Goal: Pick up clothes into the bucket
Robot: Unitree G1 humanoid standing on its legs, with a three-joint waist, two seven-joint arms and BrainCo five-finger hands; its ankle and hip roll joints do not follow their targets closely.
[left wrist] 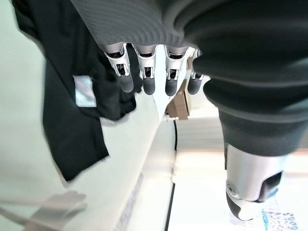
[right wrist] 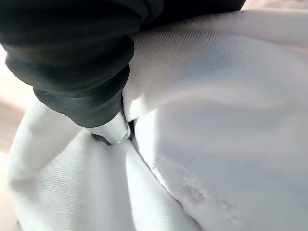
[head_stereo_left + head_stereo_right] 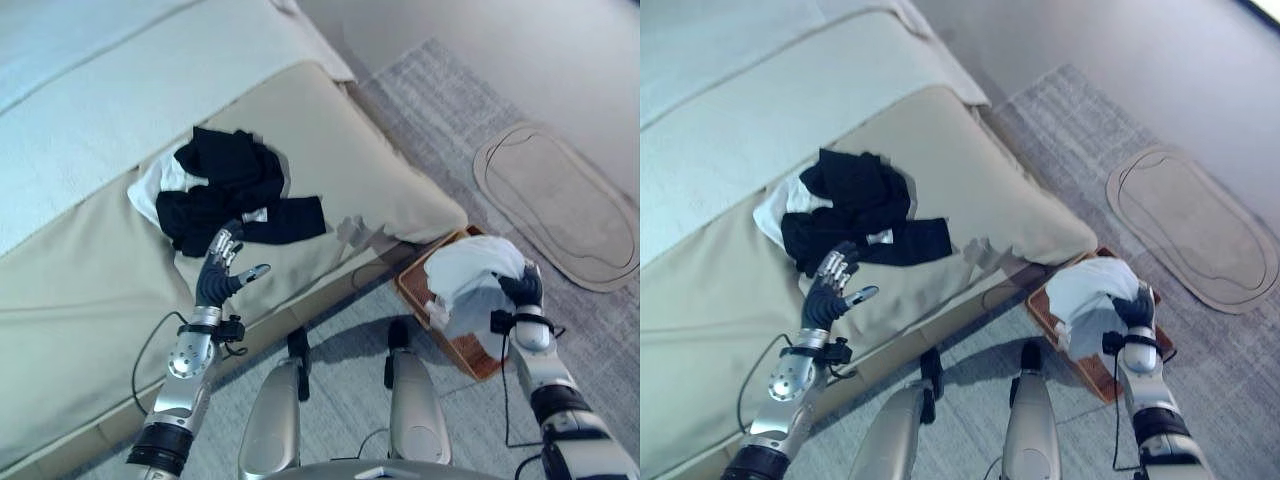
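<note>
Right hand (image 3: 522,290) clutching white cloth (image 3: 468,275) over basket (image 3: 470,350), lower right. Drop step, guess release next. Left hand (image 3: 222,268) fingers loose, empty, beside black clothes (image 3: 235,195) on bed (image 3: 90,270), centre-left.

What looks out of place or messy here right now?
A crumpled black garment lies heaped over a white one on the bed, by the open left hand. The right hand grips white cloth over the basket.
</note>
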